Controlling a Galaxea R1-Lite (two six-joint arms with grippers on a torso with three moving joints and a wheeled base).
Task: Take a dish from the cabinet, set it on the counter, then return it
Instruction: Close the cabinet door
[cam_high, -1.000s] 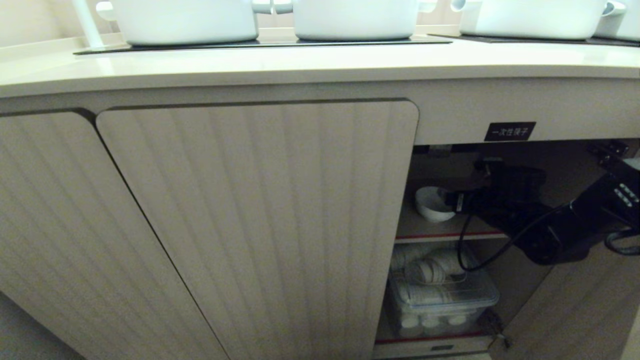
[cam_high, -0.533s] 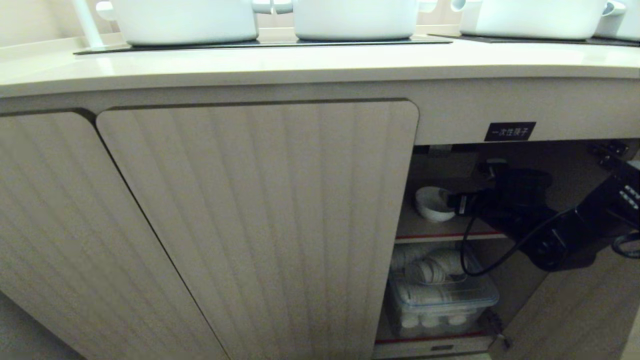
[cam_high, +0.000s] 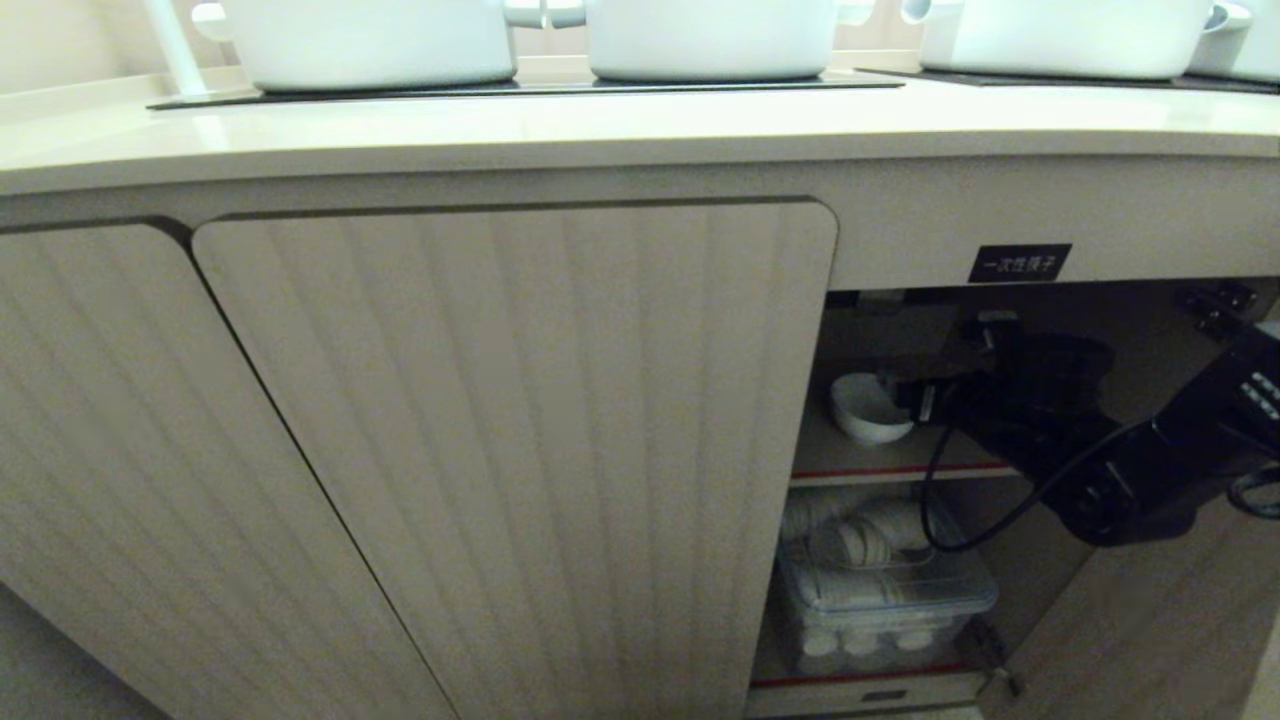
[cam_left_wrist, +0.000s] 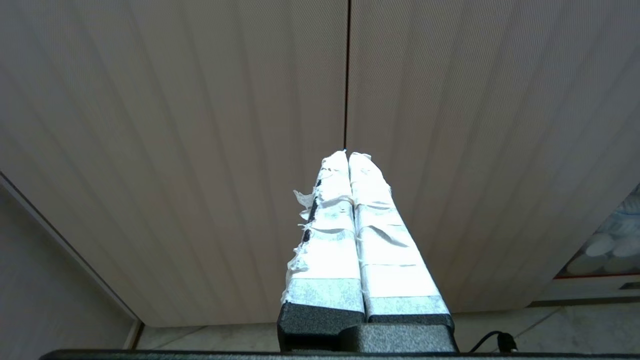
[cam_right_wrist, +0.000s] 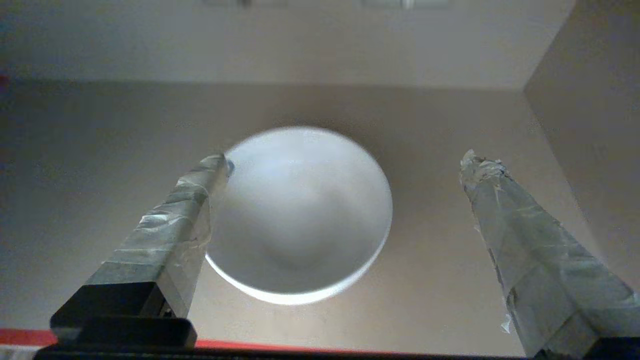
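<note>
Your right gripper (cam_right_wrist: 345, 165) sits spread wide inside the cabinet (cam_high: 520, 450), bowl (cam_right_wrist: 300, 215) straight ahead but off-centre, hugging one finger (cam_right_wrist: 200, 195), far from the other.

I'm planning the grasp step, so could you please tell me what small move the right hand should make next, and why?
Probably shift sideways to centre on the dish, then close. The right hand is open inside the cabinet, one finger at the rim, the other standing well clear. The dish sits upright on the shelf.
</note>
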